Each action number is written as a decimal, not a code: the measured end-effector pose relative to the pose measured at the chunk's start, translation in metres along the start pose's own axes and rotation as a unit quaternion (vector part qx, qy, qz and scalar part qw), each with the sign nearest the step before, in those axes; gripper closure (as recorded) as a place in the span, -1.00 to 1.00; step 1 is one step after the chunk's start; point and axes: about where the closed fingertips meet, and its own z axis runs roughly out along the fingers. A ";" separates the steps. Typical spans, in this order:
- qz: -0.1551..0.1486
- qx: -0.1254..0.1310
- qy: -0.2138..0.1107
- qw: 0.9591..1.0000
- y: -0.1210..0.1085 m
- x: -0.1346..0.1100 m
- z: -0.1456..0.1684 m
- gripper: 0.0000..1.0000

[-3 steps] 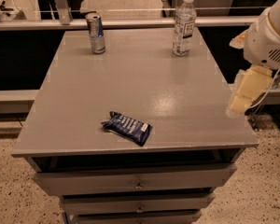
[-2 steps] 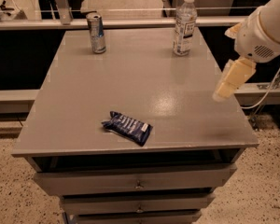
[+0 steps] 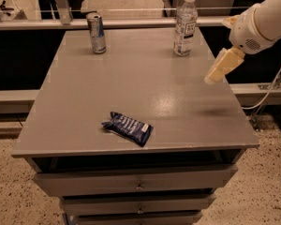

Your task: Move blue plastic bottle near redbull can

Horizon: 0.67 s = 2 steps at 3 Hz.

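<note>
The blue plastic bottle (image 3: pixel 185 25) stands upright at the far right of the grey table (image 3: pixel 131 93); it is clear, with a white cap and a white label. The redbull can (image 3: pixel 97 33) stands upright at the far left, well apart from the bottle. My gripper (image 3: pixel 211 78) hangs over the table's right side, on the end of the white arm (image 3: pixel 260 25), to the right of the bottle, nearer the front, and apart from it. It holds nothing that I can see.
A flat dark-blue snack wrapper (image 3: pixel 128 127) lies near the table's front edge. Drawers (image 3: pixel 136 184) sit under the tabletop. A rail (image 3: pixel 131 23) runs behind the table. A cable (image 3: pixel 271 86) hangs at the right.
My gripper and arm have moved left and toward the far side, from beyond the table's right edge to over the table, closer to the bottle. Bottle, can and wrapper have not moved.
</note>
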 end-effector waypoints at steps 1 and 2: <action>0.011 0.009 -0.006 1.000 -0.003 0.001 0.003 -1.00; 0.074 0.046 -0.043 0.995 -0.025 0.011 0.022 -1.00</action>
